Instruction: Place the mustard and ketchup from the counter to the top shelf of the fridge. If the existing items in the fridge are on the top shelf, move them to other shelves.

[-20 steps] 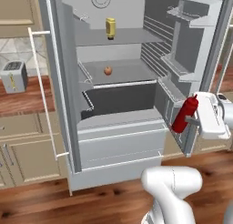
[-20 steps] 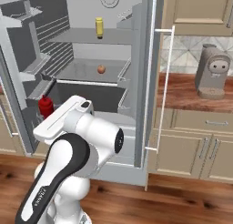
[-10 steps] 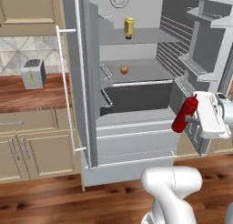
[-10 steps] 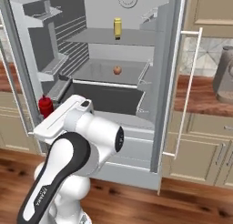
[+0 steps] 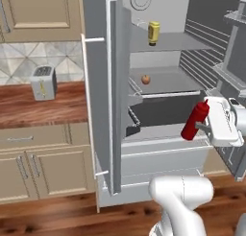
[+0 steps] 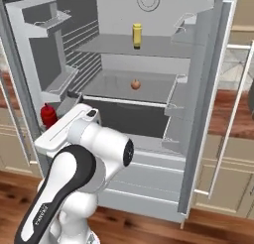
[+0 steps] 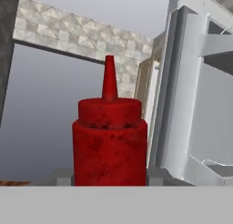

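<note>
The fridge [image 5: 98, 86] stands open. The yellow mustard [image 5: 153, 33] [image 6: 137, 35] stands upright on the top shelf [image 5: 178, 42] [image 6: 114, 45]. A small orange-red ball, the existing item [image 5: 145, 79] [image 6: 135, 84], lies on the shelf below it. My gripper [image 5: 205, 127] [image 7: 109, 180] is shut on the red ketchup [image 5: 195, 121] [image 6: 48, 115] [image 7: 109, 141], holding it in front of the fridge's lower right, beside the right-hand door. The bottle leans slightly, nozzle up. The counter [image 5: 43, 105] lies to the left of the fridge.
A silver toaster [image 5: 43, 83] stands on the counter. The fridge's left door [image 5: 113, 100] juts out between counter and interior. The right door's racks [image 5: 230, 67] hang just behind my hand. A dark drawer [image 6: 124, 119] sits under the lower shelf.
The whole picture has shifted right and the fridge looks nearer, so the base has driven. The ketchup stays in my shut gripper, the mustard and the ball rest on their shelves.
</note>
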Available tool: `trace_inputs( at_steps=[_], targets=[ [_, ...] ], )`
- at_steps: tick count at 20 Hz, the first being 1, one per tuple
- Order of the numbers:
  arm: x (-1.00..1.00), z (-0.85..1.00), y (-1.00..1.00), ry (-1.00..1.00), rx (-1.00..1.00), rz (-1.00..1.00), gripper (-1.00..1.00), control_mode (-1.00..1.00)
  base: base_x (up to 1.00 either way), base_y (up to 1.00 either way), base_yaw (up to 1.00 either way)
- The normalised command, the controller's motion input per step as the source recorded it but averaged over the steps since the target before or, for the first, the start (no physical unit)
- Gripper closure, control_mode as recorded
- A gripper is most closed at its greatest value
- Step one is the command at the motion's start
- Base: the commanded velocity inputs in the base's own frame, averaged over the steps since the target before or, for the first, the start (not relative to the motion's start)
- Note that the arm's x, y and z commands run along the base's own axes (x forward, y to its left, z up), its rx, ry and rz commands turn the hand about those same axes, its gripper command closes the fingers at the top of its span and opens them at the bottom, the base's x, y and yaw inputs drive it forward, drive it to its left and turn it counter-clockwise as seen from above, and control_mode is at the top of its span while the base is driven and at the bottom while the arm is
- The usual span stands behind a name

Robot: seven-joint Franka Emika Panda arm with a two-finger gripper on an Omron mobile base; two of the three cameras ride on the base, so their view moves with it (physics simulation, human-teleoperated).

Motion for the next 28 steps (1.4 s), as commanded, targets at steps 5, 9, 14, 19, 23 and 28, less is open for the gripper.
trace_inputs(
  at_steps=[5,9,14,19,23,28],
  targets=[
    [0.00,0.00,0.00,0.00,0.00,0.00,1.00,1.00,0.95,0.00,0.06],
    [0.00,0.00,0.00,0.00,0.00,0.00,1.00,1.00,0.71,0.00,0.06],
    [0.00,0.00,0.00,0.00,0.00,0.00,1.00,1.00,0.62,0.00,0.02],
    [0.00,0.00,0.00,0.00,0.00,0.00,1.00,1.00,0.33,-0.08,0.00],
    [0.06,0.31,-0.03,-0.03,0.00,-0.01,1.00,-1.00,0.07,-0.01,0.00],
    [0.12,0.63,-0.02,-0.06,0.00,-0.17,1.00,-1.00,0.00,0.00,0.00]
  ],
)
